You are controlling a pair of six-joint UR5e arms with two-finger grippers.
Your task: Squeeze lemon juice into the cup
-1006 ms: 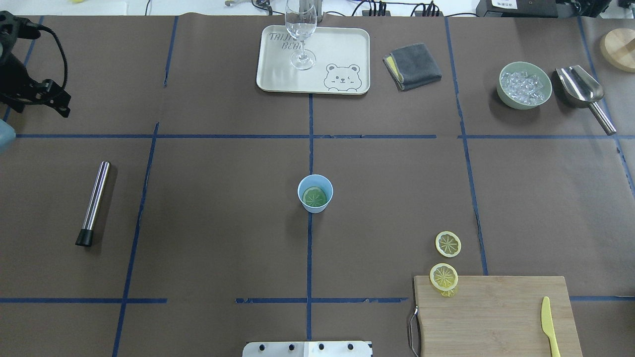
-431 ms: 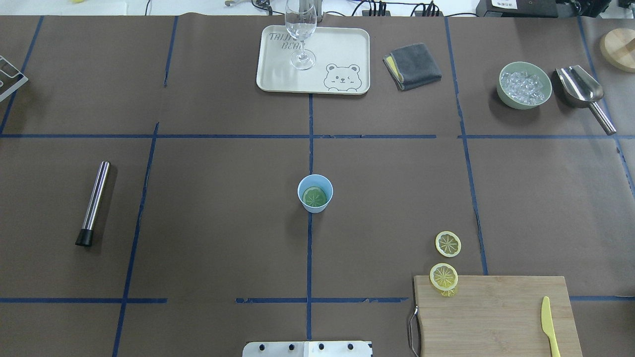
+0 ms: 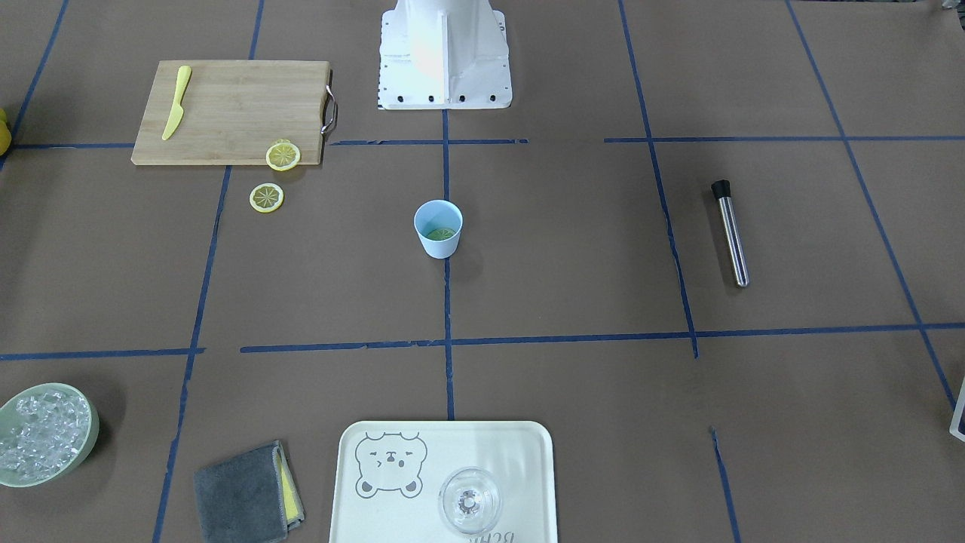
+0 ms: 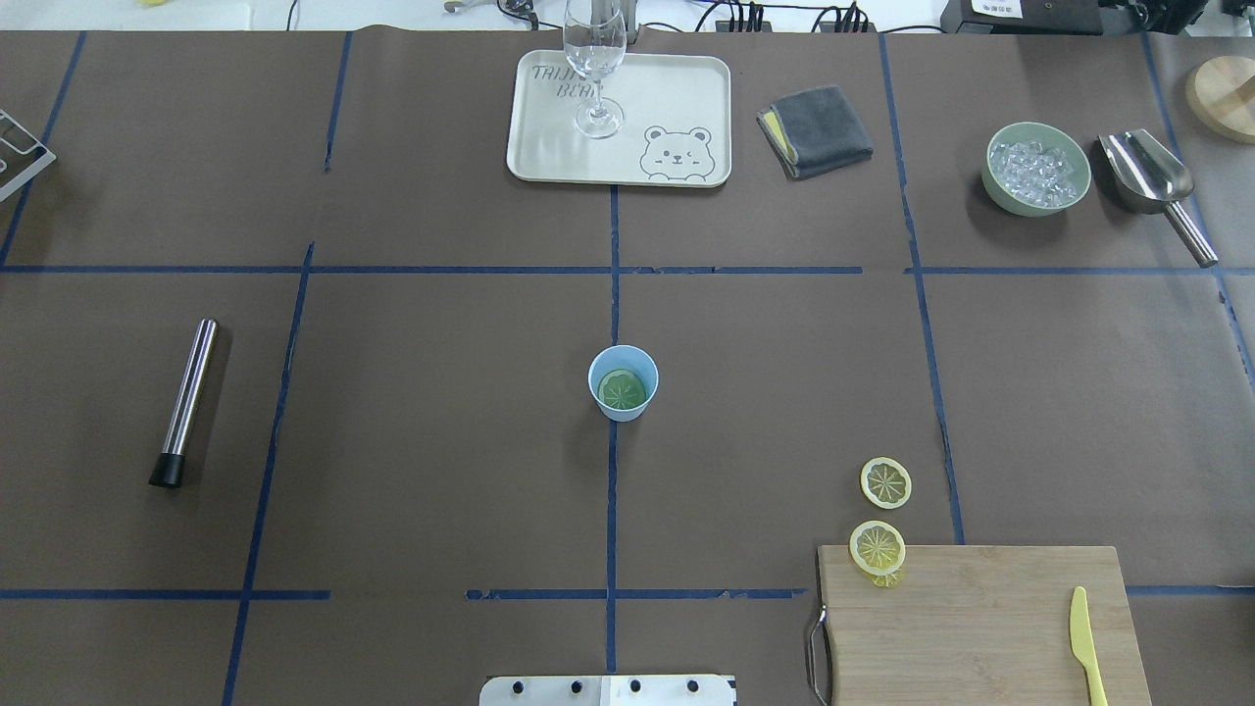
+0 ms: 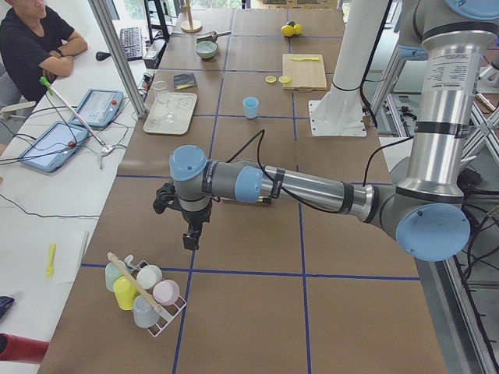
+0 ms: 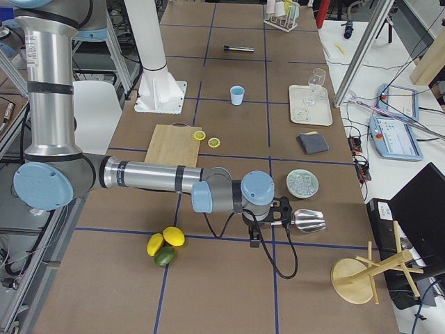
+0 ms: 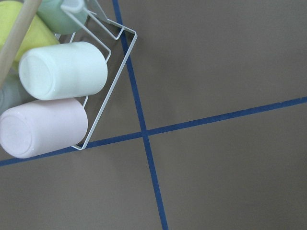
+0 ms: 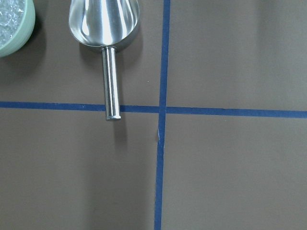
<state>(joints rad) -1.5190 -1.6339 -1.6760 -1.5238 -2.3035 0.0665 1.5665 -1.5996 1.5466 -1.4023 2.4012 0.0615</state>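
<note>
Thin round yellow-green lemon slice [image 4: 624, 390] lay in small light-blue plastic cup [image 4: 627, 413], bench centre. Near opposite end edges: left gripper [image 5: 189, 240], right gripper [image 6: 254, 240]; both spread wide.

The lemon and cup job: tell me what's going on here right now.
Nothing is being handled at this moment. The cup stands alone mid-table with one lemon slice lying inside it. A second slice lies on the table, and a third slice sits at the cutting board corner. Both arms are out at the table's ends: the left gripper hangs near the cup rack, the right gripper near the metal scoop. Both are open.
</note>
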